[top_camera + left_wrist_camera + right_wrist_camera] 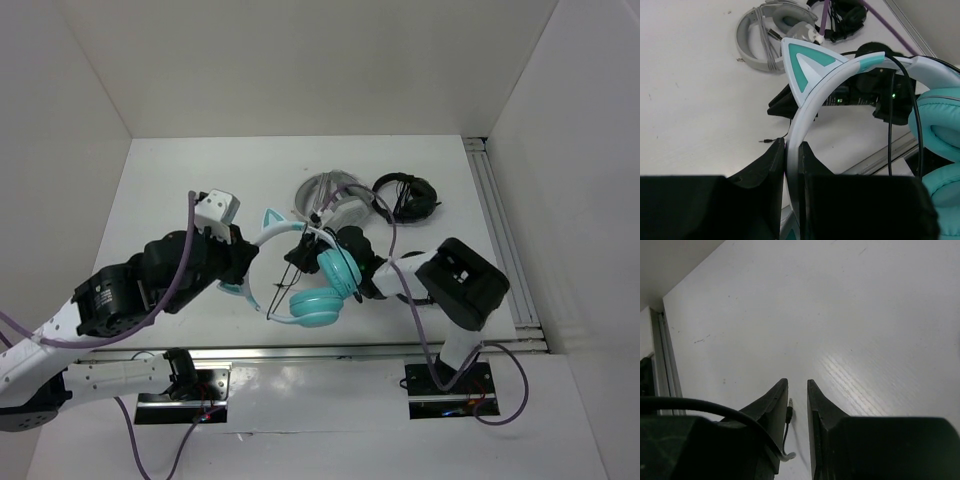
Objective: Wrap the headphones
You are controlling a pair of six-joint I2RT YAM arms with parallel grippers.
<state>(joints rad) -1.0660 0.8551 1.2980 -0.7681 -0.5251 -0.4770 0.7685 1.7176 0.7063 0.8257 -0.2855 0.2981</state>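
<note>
From above, the teal headphones (320, 295) are held up above mid-table (180, 190) between the two arms, headband arching away to the left and cups stacked on the right. The left claw (245, 262) is at the band's left side, and the right claw (298, 257) is lower down, just left of the cups, where a thin black cable (280, 285) drops in a loose line. A grey-white headset (330, 195) and black headphones (405, 195) sit behind, side by side. The left wrist view shows the left claw's jaws closed hard on the whitish headband (810, 115), which rises straight out of the grip past a cat ear (807, 62). The cups are off to the right, and the cable's plug (766, 141) dangles low by the table. On the right wrist view the jaws are down to a narrow slit. The plug pokes out between them and the cable runs back through the gap, hanging loose. My read: the band is the spool, held up just left of the right claw, and that claw is to carry the cable end around it.
</note>
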